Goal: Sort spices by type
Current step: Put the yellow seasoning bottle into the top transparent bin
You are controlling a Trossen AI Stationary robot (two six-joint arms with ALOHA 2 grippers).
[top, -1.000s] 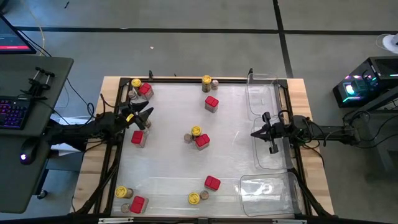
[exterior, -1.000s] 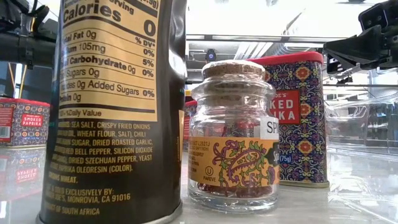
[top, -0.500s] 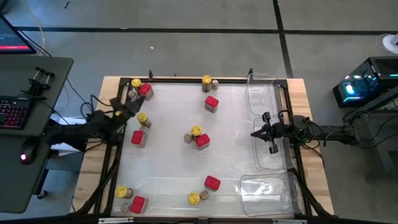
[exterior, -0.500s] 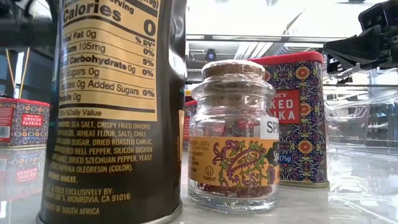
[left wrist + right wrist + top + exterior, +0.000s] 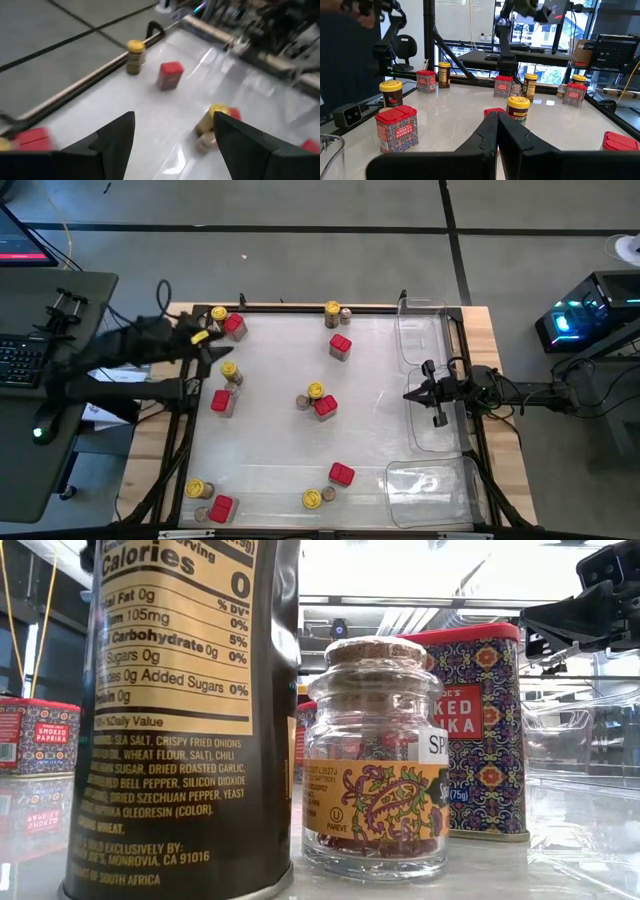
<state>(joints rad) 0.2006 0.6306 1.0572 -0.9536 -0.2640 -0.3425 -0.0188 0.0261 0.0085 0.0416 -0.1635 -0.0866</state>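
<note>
Now the left gripper (image 5: pixel 200 340) has swung away from the yellow-lid jar (image 5: pixel 229 370), open and empty, so nothing got sorted; the right gripper (image 5: pixel 410 395) stays shut.

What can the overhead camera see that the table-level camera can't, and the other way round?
Only the high view shows the whole layout: the scattered spices, the clear plastic trays along one side, the left gripper open near a table corner, and the right gripper shut over a tray.

Only the low view shows labels up close: nutrition facts on a dark jar, the cork top of a small glass jar, and the patterned side of a red paprika tin.

Both show those same three kinds of spice container on the table.
</note>
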